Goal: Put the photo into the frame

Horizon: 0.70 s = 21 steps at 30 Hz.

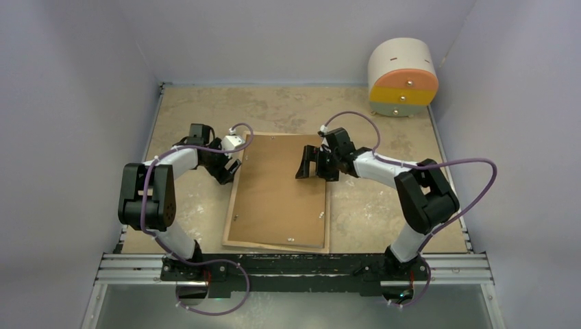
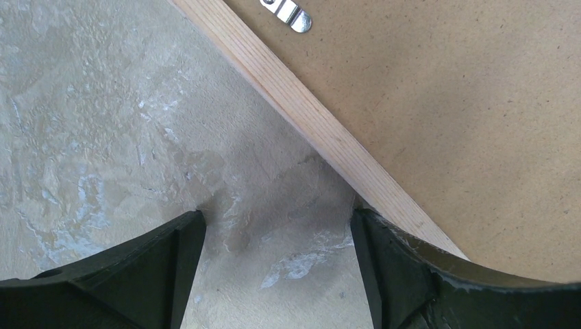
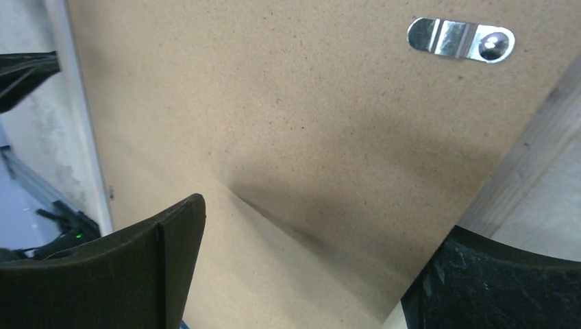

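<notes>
Frame: the large thin rectangular picture frame (image 1: 235, 205) lies rear face up in the middle of the mottled beige desk (image 1: 384, 212); its light wood rim borders a plain brown hardboard sheet (image 1: 281, 192).
Photo: you cannot see it in any view; it is probably under the hardboard, but nothing confirms that.
Long axis: near edge to far edge, a little askew.
Left end effector (image 1: 227, 168): at the frame's far left edge; jaws wide, holding nothing; the gap is over bare desk and one finger (image 2: 411, 274) is against the wood rim.
Right end effector (image 1: 313, 166): directly over the sheet's far right part; jaws fully wide, empty; a small metal clip (image 3: 460, 39) lies just ahead.
Nearer arm: your right one.
Pose: both elbows are bent outward, forearms reaching inward.
</notes>
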### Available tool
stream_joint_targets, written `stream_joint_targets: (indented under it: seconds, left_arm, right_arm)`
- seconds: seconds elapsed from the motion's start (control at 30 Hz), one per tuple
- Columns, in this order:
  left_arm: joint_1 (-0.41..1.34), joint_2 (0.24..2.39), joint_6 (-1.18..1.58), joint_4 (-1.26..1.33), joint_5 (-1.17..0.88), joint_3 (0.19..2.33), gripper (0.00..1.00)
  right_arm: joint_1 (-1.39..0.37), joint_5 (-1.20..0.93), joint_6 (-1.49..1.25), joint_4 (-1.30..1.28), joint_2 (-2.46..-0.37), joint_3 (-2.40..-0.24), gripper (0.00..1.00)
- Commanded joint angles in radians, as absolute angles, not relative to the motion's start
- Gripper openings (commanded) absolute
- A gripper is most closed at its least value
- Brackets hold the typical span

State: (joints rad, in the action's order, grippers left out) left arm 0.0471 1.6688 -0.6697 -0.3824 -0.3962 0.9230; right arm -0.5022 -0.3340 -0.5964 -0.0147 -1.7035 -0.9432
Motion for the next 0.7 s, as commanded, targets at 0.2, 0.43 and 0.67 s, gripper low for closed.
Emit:
stream_joint_targets:
  seconds: [0.2, 0.43, 0.67]
  left_arm:
    - [0.060, 1.686, -0.666, -0.404, -0.402, 0.923, 0.83]
    - [0.053, 1.686, -0.669, -0.431, -0.408, 0.944, 0.85]
    - [0.021, 1.671, -0.684, -0.474, -0.441, 0.962, 0.87]
  right_arm:
    - [-0.544, -0.106, -0.504, -0.311, -1.643, -1.060, 0.99]
    - [-0.545, -0.106, -0.477, -0.363, -1.593, -1.083, 0.99]
    - [-0.543, -0.144, -0.543, -0.288, -1.526, -1.041, 0.99]
